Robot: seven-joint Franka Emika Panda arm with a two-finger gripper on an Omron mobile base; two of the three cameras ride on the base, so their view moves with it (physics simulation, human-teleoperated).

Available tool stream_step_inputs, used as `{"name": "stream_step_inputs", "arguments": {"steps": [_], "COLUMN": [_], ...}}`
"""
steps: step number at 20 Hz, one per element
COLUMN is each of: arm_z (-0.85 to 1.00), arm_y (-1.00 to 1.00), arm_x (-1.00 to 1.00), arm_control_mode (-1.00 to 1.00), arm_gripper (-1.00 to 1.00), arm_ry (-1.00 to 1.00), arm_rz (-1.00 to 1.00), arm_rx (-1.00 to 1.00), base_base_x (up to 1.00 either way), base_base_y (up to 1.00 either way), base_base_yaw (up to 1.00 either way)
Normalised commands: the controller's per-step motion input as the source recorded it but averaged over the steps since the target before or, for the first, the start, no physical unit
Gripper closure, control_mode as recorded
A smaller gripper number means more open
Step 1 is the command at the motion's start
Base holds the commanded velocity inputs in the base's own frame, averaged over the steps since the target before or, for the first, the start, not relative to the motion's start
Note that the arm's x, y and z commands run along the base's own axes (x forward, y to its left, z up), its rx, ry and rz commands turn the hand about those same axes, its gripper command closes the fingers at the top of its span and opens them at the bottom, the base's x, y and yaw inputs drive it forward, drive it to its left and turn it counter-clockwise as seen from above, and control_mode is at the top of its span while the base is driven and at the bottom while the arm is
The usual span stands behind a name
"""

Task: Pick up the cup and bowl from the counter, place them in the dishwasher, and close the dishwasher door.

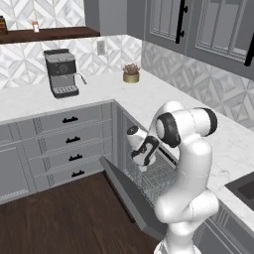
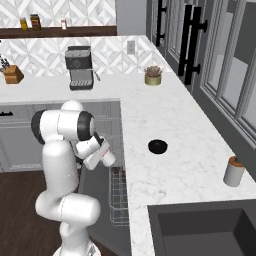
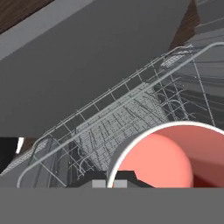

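1. Filling the lower right of the hand view: cup [image 3: 175, 157], red-pink interior and pale rim turned toward the lens, carried mouth-up toward the camera so it can be lowered straight down
2. Pinched at the cup's near edge by the gripper [image 3: 114, 178], dark fingertips barely showing; jaws closed on the cup, judging by how it hangs with the hand above the rack
3. Spread below: grey wire rack [image 3: 118, 118] of the dishwasher [image 1: 156, 171], pulled out over the lowered dishwasher door [image 3: 87, 57], leaving open room for a drop from above
4. Seen from the left base view: hand [image 1: 143, 151] bent down and in over the rack, with the door [image 1: 131, 196] hanging open toward the wood floor [image 1: 59, 223]
5. Sitting on the counter [image 2: 170, 115], well apart from the arm: dark bowl [image 2: 157, 146], not yet taken
6. Off to the side and irrelevant: coffee machine [image 2: 80, 67], small potted plant [image 2: 152, 75], brown-capped bottle [image 2: 233, 171] near the sink [image 2: 205, 227]
7. Judged stage: cup about to be set in the rack; bowl and door closing left to do
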Motion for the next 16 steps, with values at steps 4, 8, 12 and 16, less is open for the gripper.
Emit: {"name": "stream_step_inputs", "arguments": {"steps": [4, 8, 12, 16], "arm_z": [-0.47, -0.50, -0.46, -0.33], "arm_y": [-0.37, -0.06, 0.04, -0.03], "arm_x": [0.42, 0.44, 0.58, 0.54], "arm_control_mode": [-1.00, -1.00, -1.00, -1.00], "arm_gripper": [1.00, 1.00, 1.00, 1.00], "arm_ry": [0.00, 0.00, 0.00, 0.06], "arm_rz": [0.14, 0.08, 0.01, 0.00], "arm_rx": [0.00, -0.05, -0.10, -0.04], "base_base_x": [0.00, 0.00, 0.00, 0.00], "base_base_y": [0.00, 0.00, 0.00, 0.00], "base_base_yaw": [0.00, 0.00, 0.00, 0.00]}}
